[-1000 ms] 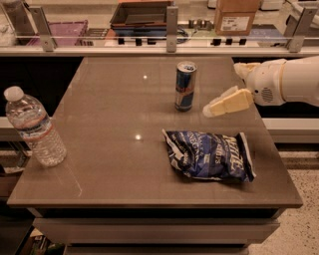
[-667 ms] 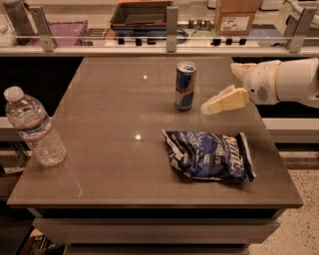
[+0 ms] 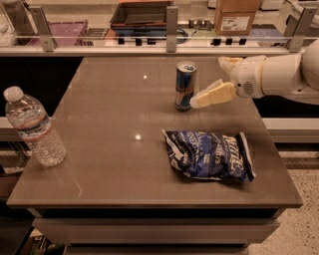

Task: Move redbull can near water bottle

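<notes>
The redbull can (image 3: 185, 85), blue and silver with a silver top, stands upright at the middle back of the brown table (image 3: 114, 129). The water bottle (image 3: 35, 127), clear with a white cap, stands upright near the table's left edge, far from the can. My gripper (image 3: 208, 82) reaches in from the right on a white arm and is open. Its near finger (image 3: 214, 94) points left with its tip almost at the can's right side. The far finger (image 3: 228, 62) sits behind and to the right. Nothing is held.
A dark blue chip bag (image 3: 207, 155) lies flat on the table in front of the can and below my gripper. A counter with metal posts, a cardboard box (image 3: 237, 15) and trays runs behind the table's back edge.
My gripper has moved left, bringing its near fingertip close to the can's right side. The can, bottle and chip bag have not moved.
</notes>
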`<control>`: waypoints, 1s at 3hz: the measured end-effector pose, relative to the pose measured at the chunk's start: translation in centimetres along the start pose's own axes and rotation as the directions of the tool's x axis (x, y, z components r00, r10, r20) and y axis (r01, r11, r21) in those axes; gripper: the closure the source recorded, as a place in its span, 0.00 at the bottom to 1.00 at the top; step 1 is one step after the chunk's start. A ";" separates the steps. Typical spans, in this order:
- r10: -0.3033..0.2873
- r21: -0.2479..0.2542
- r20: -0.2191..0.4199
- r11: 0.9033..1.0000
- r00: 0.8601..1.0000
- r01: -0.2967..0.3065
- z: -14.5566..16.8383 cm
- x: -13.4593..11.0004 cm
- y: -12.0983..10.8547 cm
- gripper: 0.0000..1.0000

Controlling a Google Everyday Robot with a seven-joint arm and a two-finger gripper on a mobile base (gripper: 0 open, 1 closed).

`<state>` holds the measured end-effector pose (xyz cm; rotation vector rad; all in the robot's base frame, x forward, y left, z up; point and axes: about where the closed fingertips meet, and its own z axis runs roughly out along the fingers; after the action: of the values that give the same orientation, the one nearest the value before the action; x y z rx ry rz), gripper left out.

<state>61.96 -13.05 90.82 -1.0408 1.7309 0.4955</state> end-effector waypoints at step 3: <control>0.013 -0.049 0.100 0.999 0.995 -0.009 2.9 -0.6 0.1 0.00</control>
<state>63.58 -10.64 90.17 -1.0239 1.6434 0.5900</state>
